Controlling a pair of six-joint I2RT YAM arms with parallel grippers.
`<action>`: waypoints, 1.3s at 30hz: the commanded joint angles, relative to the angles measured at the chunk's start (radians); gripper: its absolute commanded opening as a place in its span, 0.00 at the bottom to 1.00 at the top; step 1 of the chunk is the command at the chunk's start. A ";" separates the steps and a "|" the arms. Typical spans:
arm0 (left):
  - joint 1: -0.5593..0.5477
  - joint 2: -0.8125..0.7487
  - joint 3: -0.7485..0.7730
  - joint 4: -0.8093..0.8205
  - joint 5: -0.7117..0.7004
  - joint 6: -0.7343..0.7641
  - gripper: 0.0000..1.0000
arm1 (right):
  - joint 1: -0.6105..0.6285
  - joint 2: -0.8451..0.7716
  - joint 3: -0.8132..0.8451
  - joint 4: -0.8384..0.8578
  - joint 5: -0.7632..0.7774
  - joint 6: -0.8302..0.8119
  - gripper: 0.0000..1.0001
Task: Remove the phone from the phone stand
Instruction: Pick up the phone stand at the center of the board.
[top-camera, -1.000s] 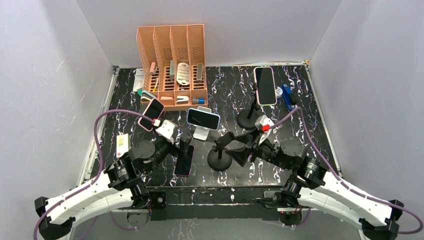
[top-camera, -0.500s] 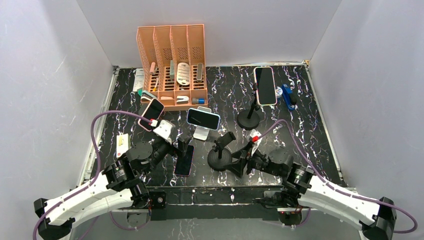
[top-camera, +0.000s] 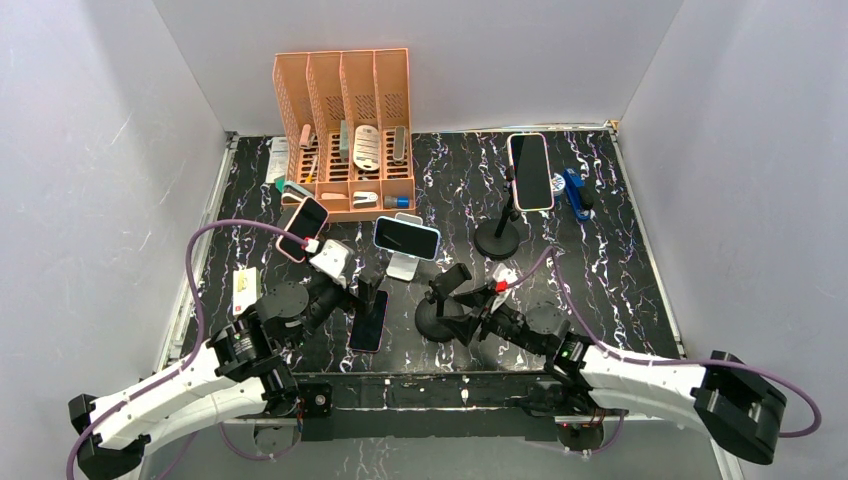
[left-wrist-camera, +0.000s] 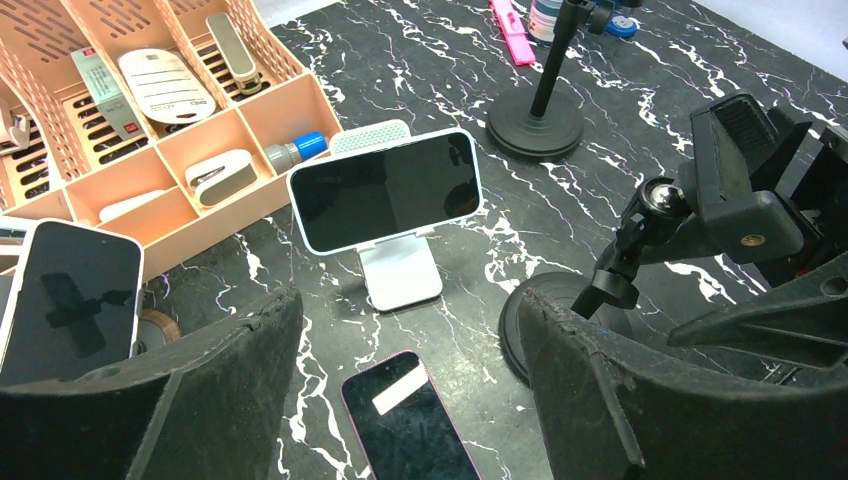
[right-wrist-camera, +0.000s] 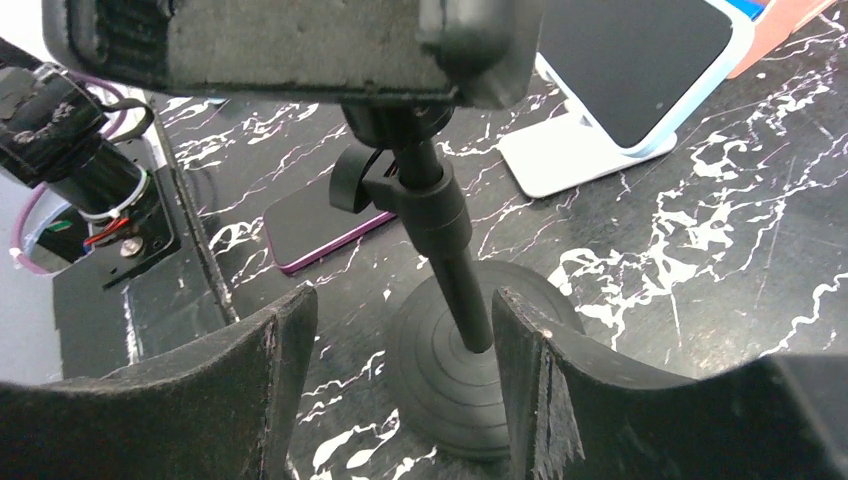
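The right arm has dropped low and stretched left, so the right gripper (right-wrist-camera: 402, 305) now reaches the black clamp stand (top-camera: 440, 297), which it was above and right of a second ago. The left arm has hardly shifted.

The worktop (top-camera: 600, 260) is black stone with white veins, closed in by plain grey walls (top-camera: 100, 150) on three sides. An orange organiser (top-camera: 345, 100) stands at the back left.

The right jaws are spread wide, one on each side of the stand's stem and apart from it. The left gripper (left-wrist-camera: 408, 305) hangs with its jaws also wide apart, holding nothing. Below it the dark phone (top-camera: 369, 320) lies flat on the worktop, just left of the clamp stand.

Just beyond sits a white stand (top-camera: 403, 266) carrying a white-edged phone (top-camera: 406, 237). A pink-edged phone (top-camera: 530, 170) rides a tall stand (top-camera: 497, 238) at the back right.
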 joint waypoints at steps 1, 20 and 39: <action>-0.001 0.008 0.026 0.003 -0.019 0.011 0.77 | 0.005 0.085 -0.007 0.282 0.075 -0.064 0.72; -0.001 0.018 0.030 -0.003 -0.011 0.021 0.77 | 0.010 0.305 0.015 0.552 0.050 -0.048 0.71; -0.001 0.013 0.032 -0.003 -0.010 0.020 0.77 | 0.010 0.271 0.083 0.479 0.148 0.009 0.67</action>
